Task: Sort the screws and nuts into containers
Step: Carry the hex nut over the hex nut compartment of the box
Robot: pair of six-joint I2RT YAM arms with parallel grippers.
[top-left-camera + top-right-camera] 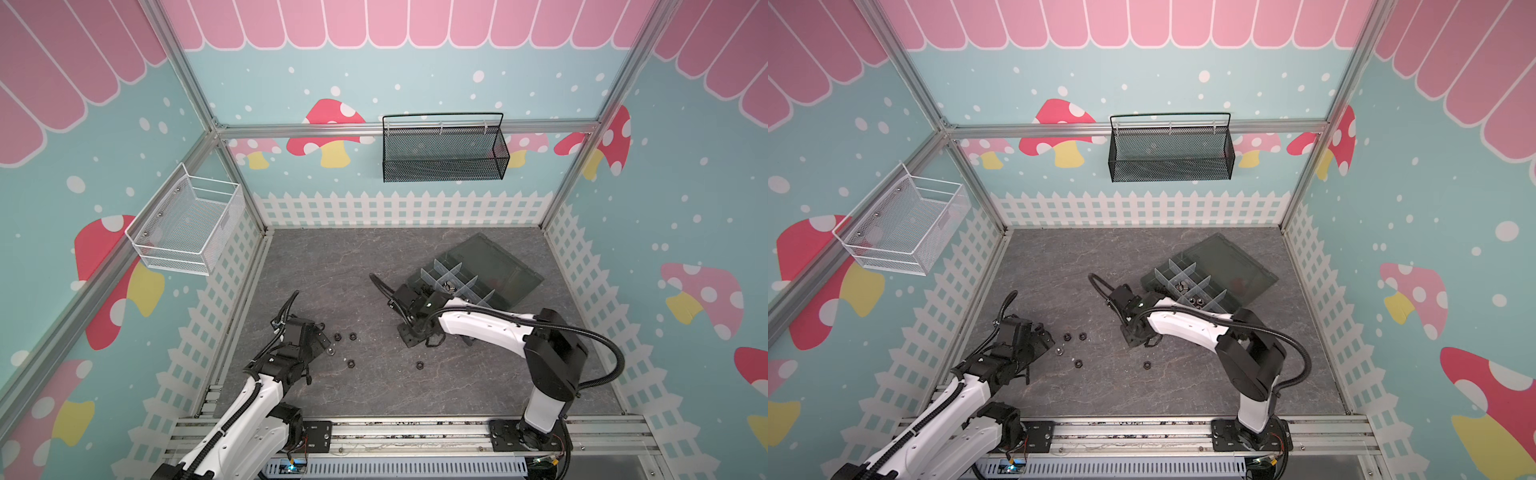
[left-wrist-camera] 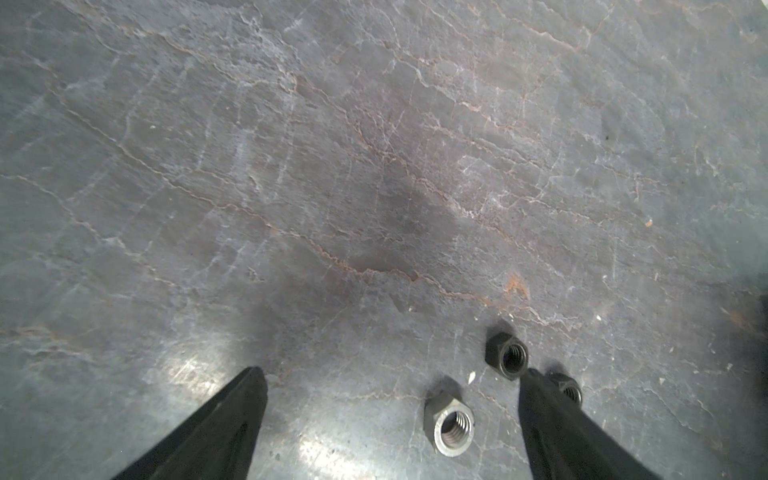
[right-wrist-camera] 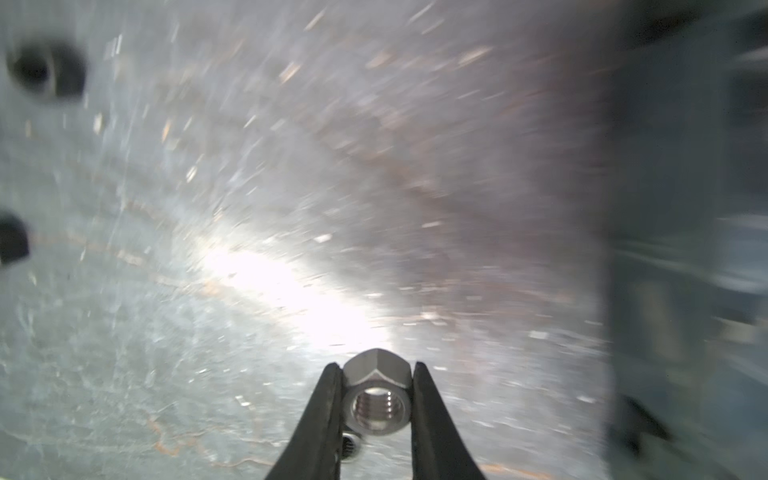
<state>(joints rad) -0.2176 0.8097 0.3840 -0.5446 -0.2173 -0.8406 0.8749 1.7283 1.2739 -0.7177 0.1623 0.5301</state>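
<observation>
**Inspector:** Grey stone-patterned tabletop [image 1: 374,257], hard and glossy under the lamp. State of the right gripper [image 3: 376,366]?

**Assistant:** Clamped on a silver hex nut [image 3: 376,399], with a finger on each of two opposite flats and the bore facing the wrist camera. In both top views it sits low, near the organizer box [image 1: 446,274] but short of its compartments.

**Inspector:** Handling?

**Assistant:** By my judgement it is small, rigid and light, with smooth faces. It is not fragile. The flats offer the only sure seat, and a pinch on the corners would likely let it twist or pop out.

**Inspector:** Left gripper [image 2: 391,370]?

**Assistant:** Jaws wide apart, low over the table, holding nothing. A second silver nut [image 2: 449,424] lies bore-up between them, nearer one finger. A black nut [image 2: 507,355] lies just beyond it, and a further black nut [image 2: 569,388] is partly hidden behind that finger.

**Inspector:** Risk?

**Assistant:** The neighbours lie close together. An off-centre closure may knock them skidding across this slick surface.
</observation>
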